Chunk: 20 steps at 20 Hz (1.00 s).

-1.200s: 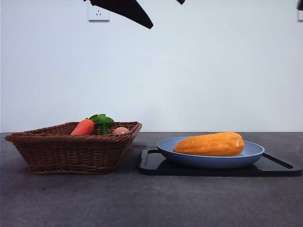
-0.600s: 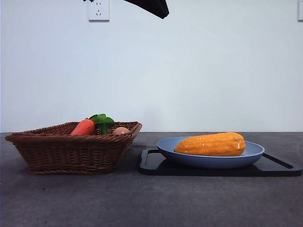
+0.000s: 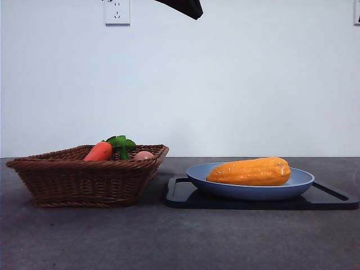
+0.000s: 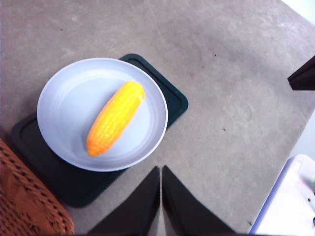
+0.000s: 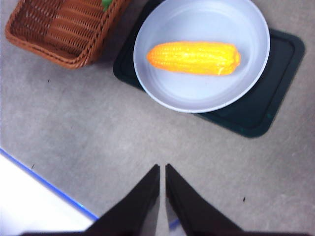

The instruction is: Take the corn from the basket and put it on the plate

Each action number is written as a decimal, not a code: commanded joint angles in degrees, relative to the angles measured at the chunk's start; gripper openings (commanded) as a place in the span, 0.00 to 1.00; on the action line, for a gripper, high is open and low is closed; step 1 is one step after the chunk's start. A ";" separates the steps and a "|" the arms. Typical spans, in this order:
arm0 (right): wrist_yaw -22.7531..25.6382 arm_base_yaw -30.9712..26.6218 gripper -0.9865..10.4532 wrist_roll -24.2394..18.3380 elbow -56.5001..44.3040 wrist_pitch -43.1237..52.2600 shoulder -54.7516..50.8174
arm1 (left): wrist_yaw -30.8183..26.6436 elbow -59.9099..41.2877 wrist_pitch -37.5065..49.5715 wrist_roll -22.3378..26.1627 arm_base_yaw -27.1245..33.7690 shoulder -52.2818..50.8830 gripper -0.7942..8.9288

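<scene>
The grey table [image 3: 180, 242] carries everything, with a white wall [image 3: 236, 84] and a socket [image 3: 117, 11] behind it. On the table's left side in the front view stands the brown wicker basket [image 3: 84, 180], holding a carrot [image 3: 99, 151] with green leaves [image 3: 121, 143] and a small tan ball [image 3: 144, 156]. Just beside the basket lies a flat black tray [image 3: 185, 197], and on the tray rests the light blue plate [image 3: 247, 191]. The corn [image 3: 250, 171] lies on its side across the middle of the plate, clear of the basket.

Both arms are raised well above the table. The left gripper [image 4: 161, 169] has its two black jaws pressed together with nothing between them; the corn [image 4: 115, 117] sits on the plate [image 4: 64, 98] well apart from the jaw tips. The right gripper [image 5: 162, 167] also has its jaws closed tip to tip and empty, and the corn [image 5: 194, 58] on the plate [image 5: 162, 29] lies well clear of it, with the basket [image 5: 59, 29] off to one side. In the front view only a black tip [image 3: 183, 7] shows at the top edge.
</scene>
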 commanded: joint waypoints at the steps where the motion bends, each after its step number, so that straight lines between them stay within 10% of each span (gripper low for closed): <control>1: 0.04 0.20 0.09 -0.26 1.18 1.16 0.48 | -0.11 1.29 1.09 0.55 -0.63 0.24 0.09; 8: 0.09 0.20 0.09 -0.24 1.18 3.76 0.46 | -0.11 1.29 3.10 1.05 -0.52 0.24 0.09; 11: 0.07 0.17 0.09 -0.26 1.18 4.90 0.46 | -0.33 1.29 4.72 8.55 1.25 -0.61 0.09; 20: 0.07 0.15 0.09 -0.24 1.18 7.56 0.46 | -0.37 -6.14 14.43 14.32 27.26 -19.37 0.09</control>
